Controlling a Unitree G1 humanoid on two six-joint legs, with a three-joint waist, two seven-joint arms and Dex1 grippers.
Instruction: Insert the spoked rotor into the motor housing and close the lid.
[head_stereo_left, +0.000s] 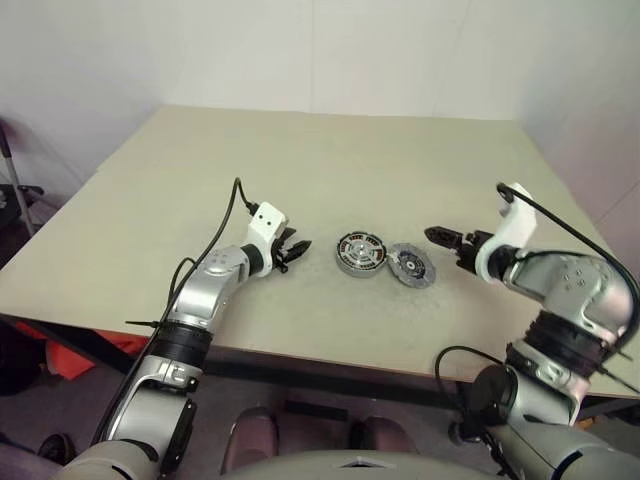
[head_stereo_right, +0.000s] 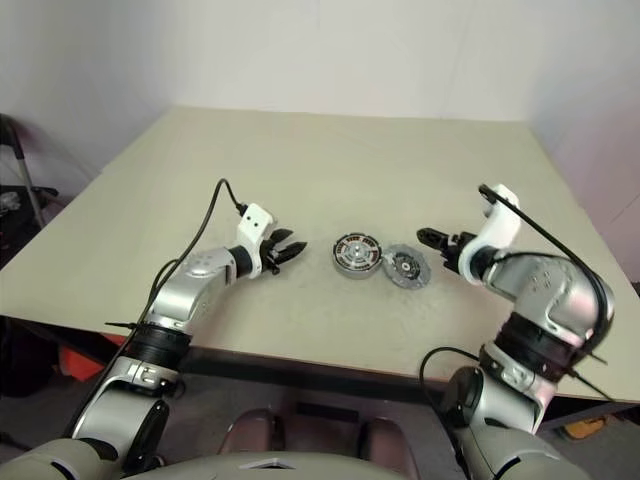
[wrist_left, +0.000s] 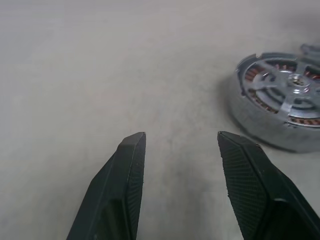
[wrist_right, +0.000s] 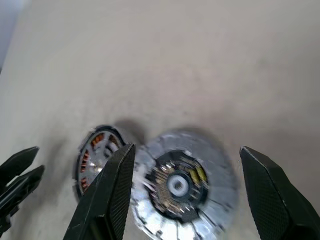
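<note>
beige desk (head_stereo_left: 330, 160) carries two round parts near its front middle. motor housing (head_stereo_left: 361, 254) sits flat, copper coils visible through a silvery spoked rotor (wrist_left: 292, 87) that already sits inside it, spokes radiating from a bright hub. the lid (head_stereo_left: 411, 266), grey disc with scalloped rim and dark centre, lies flat on the desk at about 4 o'clock of the housing, its edge touching or just overlapping the housing rim, cannot tell which. lid is not on the housing.

left end effector (head_stereo_left: 293, 249) is at 9 o'clock of the housing, near it but apart, low over the desk, pointing toward the housing. its two black fingers (wrist_left: 125, 190) stand moderately apart with bare desk between them, holding nothing.

right end effector (head_stereo_left: 447, 243) is at 3 o'clock of the lid, just beside it and not touching, pointing toward the lid. its fingers (wrist_right: 107, 195) are spread wide and empty; in the right wrist view the lid shows between them, with the housing behind it and the left end effector's tips at the edge.

a black cable runs along each forearm. a plain pale wall stands behind the desk.
</note>
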